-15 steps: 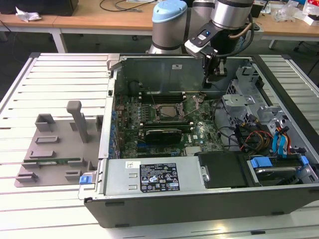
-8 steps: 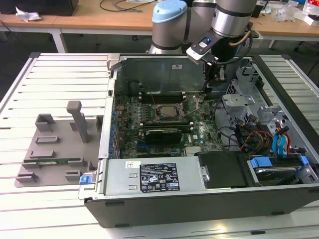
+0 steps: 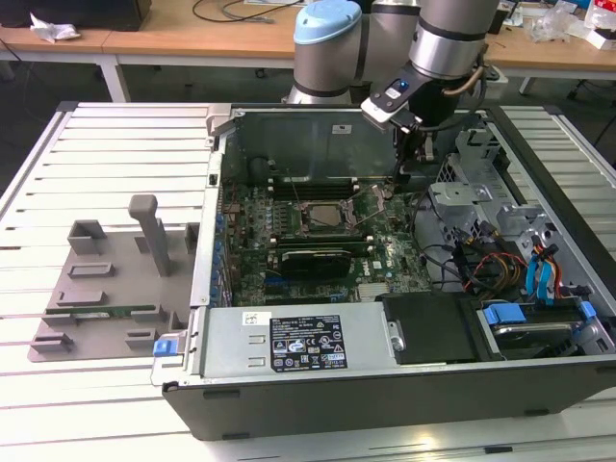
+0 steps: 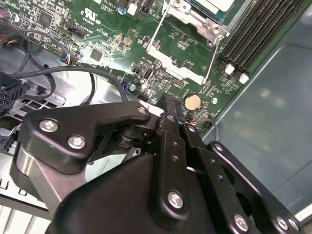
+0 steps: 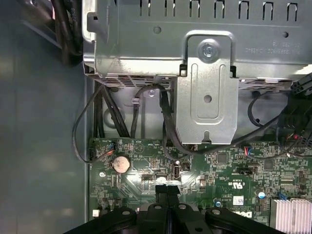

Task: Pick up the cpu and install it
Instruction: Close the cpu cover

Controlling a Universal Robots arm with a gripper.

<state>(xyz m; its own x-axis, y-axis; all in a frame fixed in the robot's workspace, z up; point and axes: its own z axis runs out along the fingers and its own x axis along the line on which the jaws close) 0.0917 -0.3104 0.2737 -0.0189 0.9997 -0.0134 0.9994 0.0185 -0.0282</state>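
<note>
The cpu (image 3: 323,218), a small square chip with a pale top, lies in the socket in the middle of the green motherboard (image 3: 385,260) inside the open computer case. One corner of the cpu (image 4: 214,5) appears in the second wrist view, with the socket's metal frame (image 4: 175,56) swung open beside it. My gripper (image 3: 421,154) hangs to the exterior view's right of the socket, over the board's edge near a coin battery (image 5: 121,164). In both wrist views the black fingers (image 5: 167,191) press together with nothing between them, so my gripper (image 4: 169,108) is shut.
A metal drive cage (image 5: 207,92) with black cables stands just beyond the gripper. Memory slots (image 4: 253,34) run beside the socket. A power supply (image 3: 289,342) fills the case's near side. On the exterior view's left lies a grey fixture tray (image 3: 96,279) holding a green memory stick (image 3: 106,311).
</note>
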